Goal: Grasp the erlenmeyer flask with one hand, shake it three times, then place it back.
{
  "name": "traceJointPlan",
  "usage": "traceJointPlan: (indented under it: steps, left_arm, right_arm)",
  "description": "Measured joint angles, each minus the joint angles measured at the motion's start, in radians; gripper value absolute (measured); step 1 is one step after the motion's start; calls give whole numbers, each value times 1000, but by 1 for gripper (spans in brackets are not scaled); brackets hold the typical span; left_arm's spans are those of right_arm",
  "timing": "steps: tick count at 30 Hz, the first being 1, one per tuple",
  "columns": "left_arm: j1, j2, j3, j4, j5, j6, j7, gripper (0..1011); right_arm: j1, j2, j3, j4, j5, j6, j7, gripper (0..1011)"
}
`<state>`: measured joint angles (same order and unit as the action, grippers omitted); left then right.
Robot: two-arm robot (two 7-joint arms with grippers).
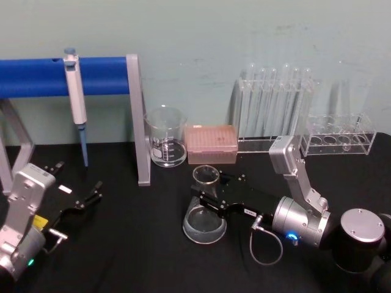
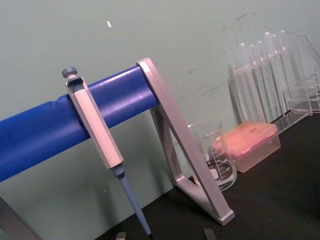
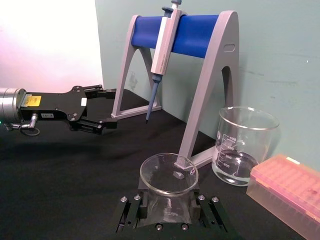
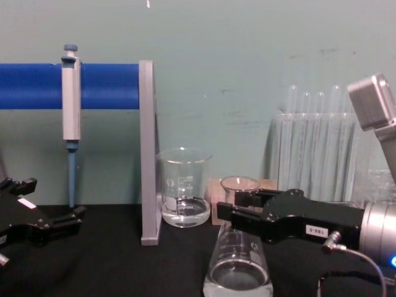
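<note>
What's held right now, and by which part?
The right gripper holds the flask by its narrow neck, just under the rim, one finger on each side. The flask's base looks to be on the table. The left gripper is open, holding nothing.

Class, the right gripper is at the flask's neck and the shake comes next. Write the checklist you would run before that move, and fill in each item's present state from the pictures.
1. Right gripper around the erlenmeyer flask neck, a finger on each side: ok.
2. Fingers pressed firmly on the glass: cannot tell.
3. Flask upright, base on the black table: ok.
4. Beaker and pink tip box apart from the flask, farther back: ok.
5. Left gripper parked at the table's left, open, away from the flask: ok.
6. Liquid low in the flask, well below the neck: ok.
</note>
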<state>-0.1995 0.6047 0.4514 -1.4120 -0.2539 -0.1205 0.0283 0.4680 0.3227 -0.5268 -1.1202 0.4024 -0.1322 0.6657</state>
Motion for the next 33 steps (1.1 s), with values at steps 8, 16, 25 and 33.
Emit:
traceJointPlan:
  steps: [8,16,25,33]
  left_arm:
    - [0,0,0,0,0,0,0,1001]
    - [0,0,0,0,0,0,0,1001]
    - [0,0,0,0,0,0,0,1001]
    - [0,0,0,0,0,0,0,1001]
  right_arm:
    - [1,0,1,1,0,7,-2,450]
    - [1,0,0,1,0,8,-2,450]
    - [0,1,1,0,0,8,-3,450]
    - [0,1,1,0,0,8,-3,450]
